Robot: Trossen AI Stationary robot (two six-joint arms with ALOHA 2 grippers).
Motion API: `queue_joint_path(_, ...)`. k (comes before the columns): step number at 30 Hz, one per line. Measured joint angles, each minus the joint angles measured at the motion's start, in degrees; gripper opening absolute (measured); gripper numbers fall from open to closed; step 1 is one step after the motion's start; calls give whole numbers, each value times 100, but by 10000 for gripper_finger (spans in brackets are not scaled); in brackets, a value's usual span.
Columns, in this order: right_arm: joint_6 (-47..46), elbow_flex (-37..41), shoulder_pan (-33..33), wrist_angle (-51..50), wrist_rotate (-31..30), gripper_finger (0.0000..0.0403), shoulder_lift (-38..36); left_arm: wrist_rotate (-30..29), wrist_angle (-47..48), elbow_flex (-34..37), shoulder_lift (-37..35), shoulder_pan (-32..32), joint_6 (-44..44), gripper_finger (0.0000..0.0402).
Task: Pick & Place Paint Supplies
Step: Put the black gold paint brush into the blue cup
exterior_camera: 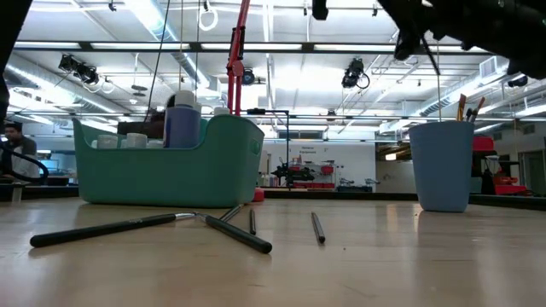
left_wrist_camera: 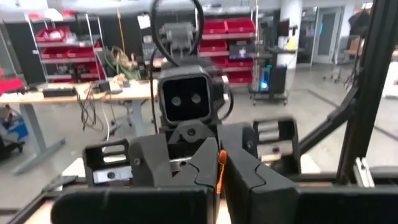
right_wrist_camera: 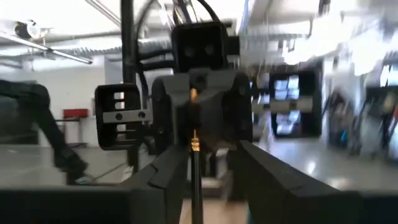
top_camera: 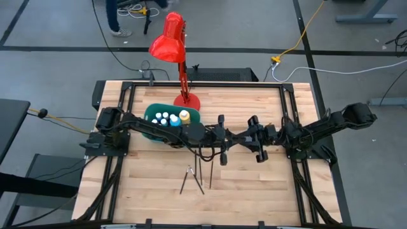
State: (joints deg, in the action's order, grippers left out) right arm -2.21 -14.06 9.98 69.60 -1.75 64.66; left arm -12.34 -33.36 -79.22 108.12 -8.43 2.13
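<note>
A thin dark-handled brush (right_wrist_camera: 194, 177) hangs in the air above the middle of the table, between the two grippers that face each other. In the right wrist view its long axis runs straight up and down, metal ferrule and orange end (left_wrist_camera: 221, 169) uppermost. The left gripper (left_wrist_camera: 212, 167) has its jaws pressed together on the orange upper end, pinching the brush. The right gripper (right_wrist_camera: 209, 163) has its jaws parted narrowly, one finger on each side of the handle; whether they touch it cannot be told. Four more brushes (top_camera: 194, 178) lie on the wood below, handles fanned toward the near edge. Behind them, the teal bin (exterior_camera: 171, 166) holds white-capped paint bottles (top_camera: 166, 119), beside a red lamp (top_camera: 172, 41). A blue cup (exterior_camera: 442, 165) stands apart.
</note>
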Motion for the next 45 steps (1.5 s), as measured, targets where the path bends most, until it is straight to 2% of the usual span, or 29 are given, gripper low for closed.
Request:
queue_joint_path(3,-539,-3,-4,-725,-15,147,-184,1,187,12,11,5,-1,13)
queue_joint_path(5,-530,-7,-3,-1118,-19,141,-301,46,276,19,7,7,-39,14)
queue_joint_path(10,-129,-7,-2,-1237,-17,118,-505,151,672,2,-29,4,-366,12)
queue_joint_path(18,16,-13,-9,-1926,-11,47,-622,146,915,17,-22,7,-499,12)
queue_joint_path(22,194,-13,-9,-1919,-38,13,-620,138,879,15,-22,9,-516,14)
queue_joint_path(30,147,-13,-11,-1967,-69,11,-618,125,889,15,-22,7,-513,24)
queue_joint_path(35,118,-13,-11,-1991,-71,11,-617,157,938,15,-22,7,-903,29)
queue_joint_path(41,120,-11,-15,-2019,-154,12,-639,24,976,15,-22,0,-864,69)
queue_joint_path(45,401,-11,-15,-2139,-557,14,-875,-86,975,13,-22,4,-920,101)
